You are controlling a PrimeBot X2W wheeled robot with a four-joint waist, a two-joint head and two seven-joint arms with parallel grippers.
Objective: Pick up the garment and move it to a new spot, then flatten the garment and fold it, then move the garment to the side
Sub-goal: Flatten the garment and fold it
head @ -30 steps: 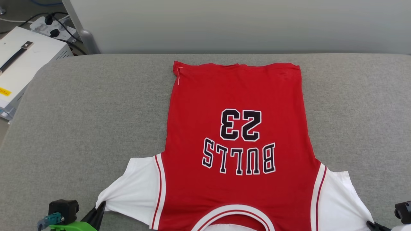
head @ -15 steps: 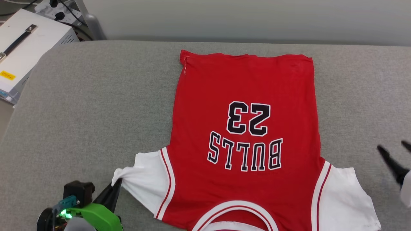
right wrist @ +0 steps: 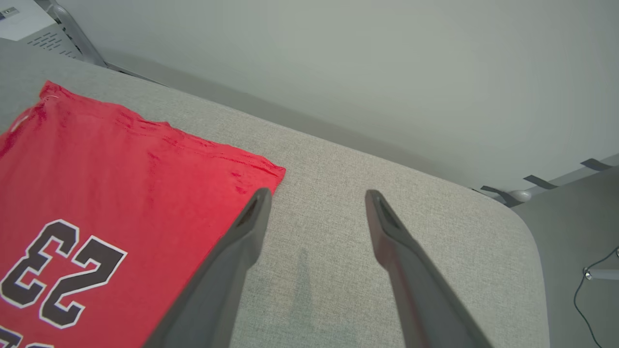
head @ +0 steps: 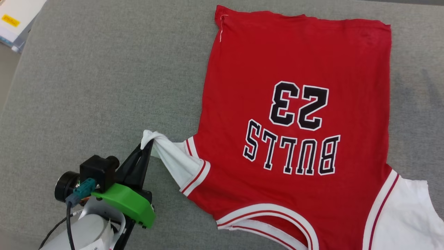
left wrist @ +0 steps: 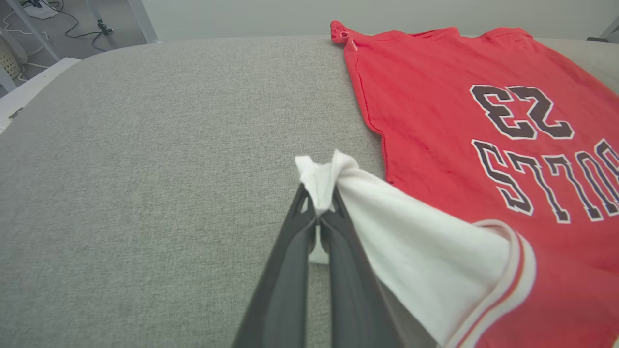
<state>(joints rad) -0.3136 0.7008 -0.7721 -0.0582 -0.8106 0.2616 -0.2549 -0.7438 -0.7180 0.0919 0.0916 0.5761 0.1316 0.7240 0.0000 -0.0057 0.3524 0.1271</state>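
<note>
Pinching the white sleeve tip (left wrist: pixel 319 179) of the garment (head: pixel 295 62) in left jaws, body rightward, long axis running away; holding right jaws spread beside the far hem corner (right wrist: pixel 271 171).

Soft even light, sharp focus, faint shadow under my right end effector (right wrist: pixel 317 194), my wrist views' edges bowed.

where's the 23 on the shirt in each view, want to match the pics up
Head view: the number 23 sits right of centre on the red garment, upside down.
Left wrist view: far right, upper half.
Right wrist view: bottom left corner.
Shared landmark: the hem corner with the loose pale thread, at the top middle in the head view, top just right of middle in the left wrist view, upper left in the right wrist view.
</note>
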